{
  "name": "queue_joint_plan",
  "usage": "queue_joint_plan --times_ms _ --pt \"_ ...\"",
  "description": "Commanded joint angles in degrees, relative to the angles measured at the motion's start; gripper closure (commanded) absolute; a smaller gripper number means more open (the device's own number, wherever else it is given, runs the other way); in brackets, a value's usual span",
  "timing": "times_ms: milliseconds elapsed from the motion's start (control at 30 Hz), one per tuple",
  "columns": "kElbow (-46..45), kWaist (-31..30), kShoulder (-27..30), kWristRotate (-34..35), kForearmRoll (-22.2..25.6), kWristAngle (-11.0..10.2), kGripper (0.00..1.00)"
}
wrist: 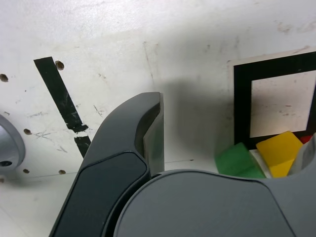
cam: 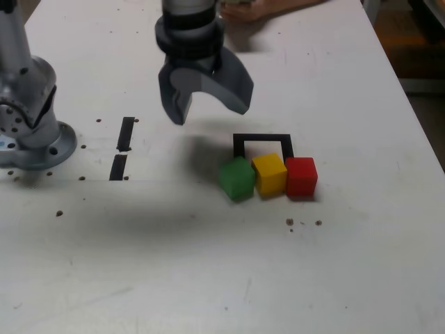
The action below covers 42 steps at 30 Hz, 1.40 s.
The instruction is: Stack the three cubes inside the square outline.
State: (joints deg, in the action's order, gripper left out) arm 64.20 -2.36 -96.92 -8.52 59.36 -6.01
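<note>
Green cube [cam: 236, 179], yellow cube [cam: 270, 173] and red cube [cam: 301, 177] sit touching in a row against the square outline [cam: 263, 139]. Likely light, rigid: grip opposite flat faces. End effector [cam: 203, 94] hovers spread, empty.

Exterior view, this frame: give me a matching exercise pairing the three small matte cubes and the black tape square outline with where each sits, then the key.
Column one:
1. small green matte cube
2. small yellow matte cube
3. small red matte cube
4. black tape square outline

Column two:
A. middle of the row
B. the row's end toward the exterior view's right
C. just behind the row, nothing inside it
D. the row's end toward the exterior view's left

Pairs: 1-D, 2-A, 3-B, 4-C.
</note>
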Motion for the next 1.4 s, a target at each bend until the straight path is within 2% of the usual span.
queue_joint_plan --times_ms 0,233,1000,1367 --pt "2.6 0.1 -1.8 -0.5 1.8 -0.5 0.01" --pt "7.4 0.2 -6.6 -1.2 5.0 -0.8 0.01" --pt "10.2 2.6 -15.2 -1.6 4.2 -1.0 0.01" --pt "10.5 2.0 -17.1 -1.1 4.1 0.4 0.01"
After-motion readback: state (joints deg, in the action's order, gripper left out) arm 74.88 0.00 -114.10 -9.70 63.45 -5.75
